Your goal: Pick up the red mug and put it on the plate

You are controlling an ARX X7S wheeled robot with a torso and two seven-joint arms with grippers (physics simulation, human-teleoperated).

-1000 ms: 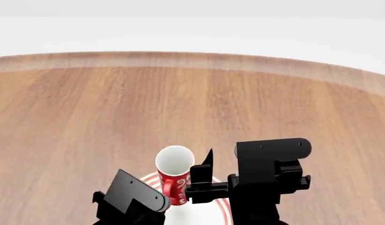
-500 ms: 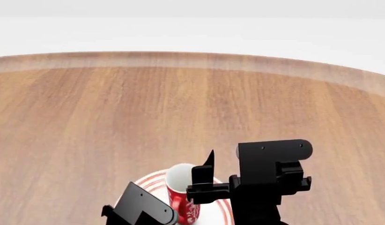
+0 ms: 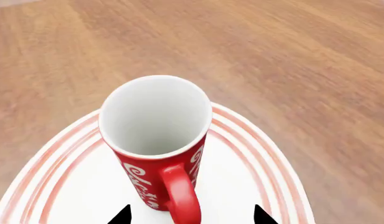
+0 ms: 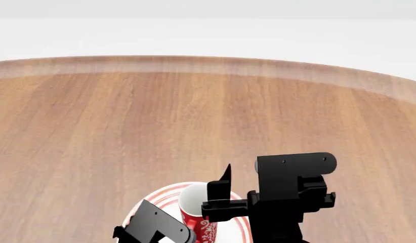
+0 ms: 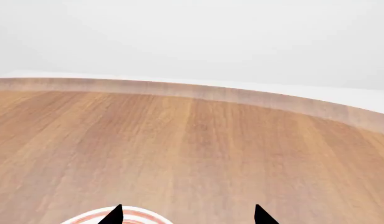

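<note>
One mug (image 3: 156,149) stands upright on your plate (image 3: 254,172) at the bench's (image 4: 194,116) near edge. Your left gripper (image 3: 190,215) straddles its handle, tips wide and apart from it. Your right gripper (image 5: 187,215) is wide, holding nothing.

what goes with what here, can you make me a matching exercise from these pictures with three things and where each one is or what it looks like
Things:
1. red mug
2. plate
3. right gripper

Descriptions:
A. white with red rings around the rim
B. upright, white inside, handle toward the left wrist camera
C. open, with nothing between its fingertips

Pairs: 1-B, 2-A, 3-C
</note>
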